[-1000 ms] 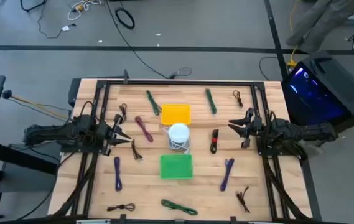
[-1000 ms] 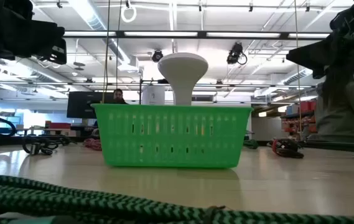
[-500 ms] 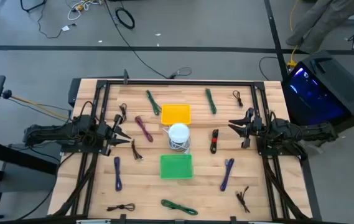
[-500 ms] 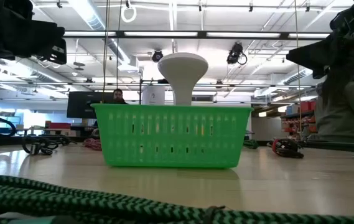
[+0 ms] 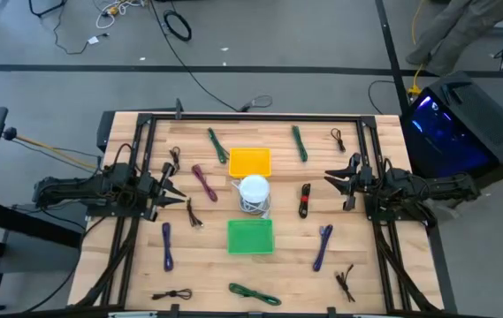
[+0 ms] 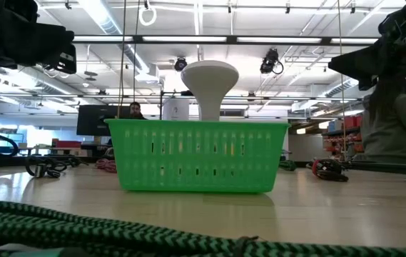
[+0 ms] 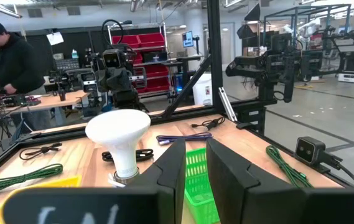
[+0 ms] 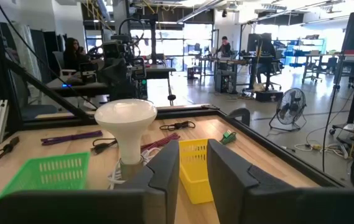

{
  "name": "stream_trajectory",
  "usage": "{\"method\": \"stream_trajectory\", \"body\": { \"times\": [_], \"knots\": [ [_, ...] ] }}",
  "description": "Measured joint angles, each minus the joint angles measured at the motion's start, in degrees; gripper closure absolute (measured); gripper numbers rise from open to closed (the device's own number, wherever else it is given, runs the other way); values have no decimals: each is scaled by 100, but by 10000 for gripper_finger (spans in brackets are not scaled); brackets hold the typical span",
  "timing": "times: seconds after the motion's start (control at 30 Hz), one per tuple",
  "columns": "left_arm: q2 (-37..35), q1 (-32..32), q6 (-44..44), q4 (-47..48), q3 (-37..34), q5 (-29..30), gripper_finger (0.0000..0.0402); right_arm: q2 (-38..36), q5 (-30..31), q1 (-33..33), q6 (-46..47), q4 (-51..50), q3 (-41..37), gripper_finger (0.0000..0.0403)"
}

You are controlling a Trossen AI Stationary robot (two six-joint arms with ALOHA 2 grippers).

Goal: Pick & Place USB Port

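- I see the USB port [image 5: 305, 200] lying right of frame centre on the table [image 5: 384, 291], just right of the white bulb [image 5: 254, 189].
- My left gripper [image 5: 173, 191] waits at mid-left, jaws narrowly parted, holding nothing.
- My right gripper [image 5: 331, 177] hangs right of the port, jaws narrowly parted, empty.

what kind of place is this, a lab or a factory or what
Most likely a robotics lab or workshop in an open industrial hall. Other robot arm rigs stand on frames beyond the table, red parts bins fill a rack, and people work at desks under exposed ceiling lights.
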State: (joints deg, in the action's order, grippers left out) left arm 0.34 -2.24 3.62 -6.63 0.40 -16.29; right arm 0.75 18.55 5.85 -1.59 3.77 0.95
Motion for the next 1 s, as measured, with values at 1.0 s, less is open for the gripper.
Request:
{"method": "stream_trajectory", "body": {
  "times": [1.0],
  "knots": [
    [0, 2, -16, -364, 0, 199, 333, 0, 2, 0, -1, 0, 0, 318]
  ]
}}
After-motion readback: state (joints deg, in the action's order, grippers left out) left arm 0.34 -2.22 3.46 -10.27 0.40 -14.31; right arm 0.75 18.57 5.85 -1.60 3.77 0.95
